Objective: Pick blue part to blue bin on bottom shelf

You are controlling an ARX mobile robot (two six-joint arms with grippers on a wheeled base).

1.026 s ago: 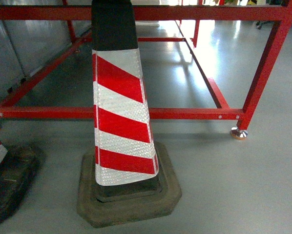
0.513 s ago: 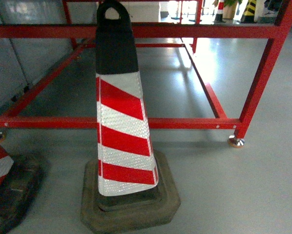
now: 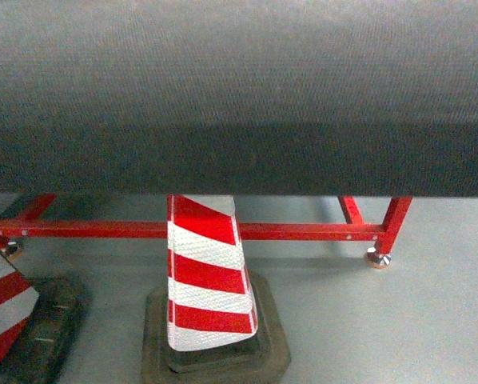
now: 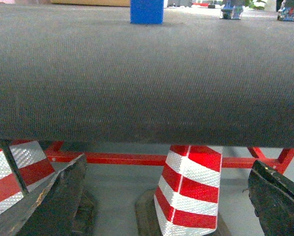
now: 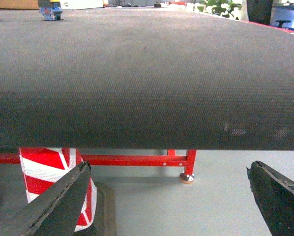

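Observation:
A dark grey mat-covered table top (image 3: 239, 96) fills the upper half of the head view. In the left wrist view a solid blue block (image 4: 147, 12) stands on the table top (image 4: 147, 78); I cannot tell whether it is the blue part. Small blue-grey pieces (image 4: 230, 10) lie further right and also show in the right wrist view (image 5: 50, 10). My left gripper (image 4: 169, 164) is open with nothing between its fingers (image 4: 58, 196), below the table's near edge. My right gripper (image 5: 169, 167) is open and empty too. The blue bin and the bottom shelf are out of view.
A red-and-white striped cone (image 3: 203, 272) on a dark rubber base stands on the grey floor just before the table. A second cone (image 3: 3, 304) is at the left. The table's red frame (image 3: 303, 230) ends in a metal foot (image 3: 377, 258) on the right.
The head view has risen: the table's grey top edge now covers the upper half, and the cone and red frame sit lower in view.

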